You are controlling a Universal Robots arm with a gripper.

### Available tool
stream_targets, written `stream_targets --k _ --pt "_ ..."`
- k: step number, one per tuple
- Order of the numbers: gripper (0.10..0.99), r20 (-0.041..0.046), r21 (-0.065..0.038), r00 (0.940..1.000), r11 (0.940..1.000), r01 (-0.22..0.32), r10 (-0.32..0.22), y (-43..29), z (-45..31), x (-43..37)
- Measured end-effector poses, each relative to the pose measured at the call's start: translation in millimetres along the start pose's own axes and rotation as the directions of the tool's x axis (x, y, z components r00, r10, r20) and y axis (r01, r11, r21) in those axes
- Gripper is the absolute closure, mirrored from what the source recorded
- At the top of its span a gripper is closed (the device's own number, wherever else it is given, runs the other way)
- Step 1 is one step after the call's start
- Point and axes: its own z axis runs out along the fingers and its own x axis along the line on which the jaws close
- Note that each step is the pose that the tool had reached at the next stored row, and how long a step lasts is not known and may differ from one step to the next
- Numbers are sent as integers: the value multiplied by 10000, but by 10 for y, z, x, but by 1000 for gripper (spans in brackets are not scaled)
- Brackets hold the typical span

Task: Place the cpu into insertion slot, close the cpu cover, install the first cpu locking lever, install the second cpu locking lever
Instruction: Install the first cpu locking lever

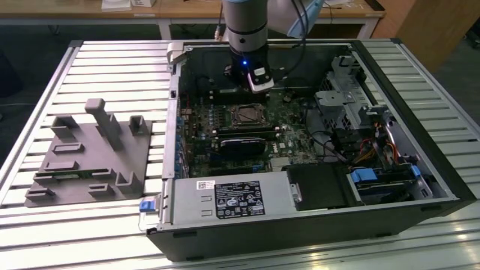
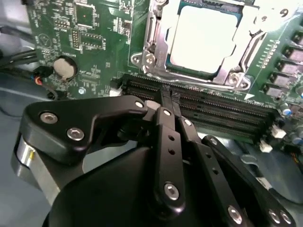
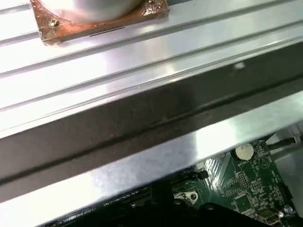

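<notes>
In the second wrist view the cpu (image 2: pixel 204 40) already lies in the slot (image 2: pixel 158 59), framed by the silvery cover (image 2: pixel 246 52). The end effector (image 2: pixel 171 97) has its fingers pressed together, holding nothing, and hovers over the memory slots (image 2: pixel 213 111) just beside the socket. A lever (image 2: pixel 272 14) shows at the socket's corner. To do the lever work well, I judge a narrow, closed tip should press squarely on the wire, clear of the chip.

Probably robotics lab: open computer case (image 1: pixel 315 140) on slatted aluminium table (image 1: pixel 112 62), wooden benches (image 1: pixel 188 11) behind.
</notes>
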Motion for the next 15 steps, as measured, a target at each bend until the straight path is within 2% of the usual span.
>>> stream_targets --k 8,10,15 --pt "980 3 6 10000 10000 2 -2 1 -4 -1" --pt "980 21 105 10000 9999 15 -15 1 -2 0" --pt "980 -12 549 10000 9985 54 -54 -1 5 0"
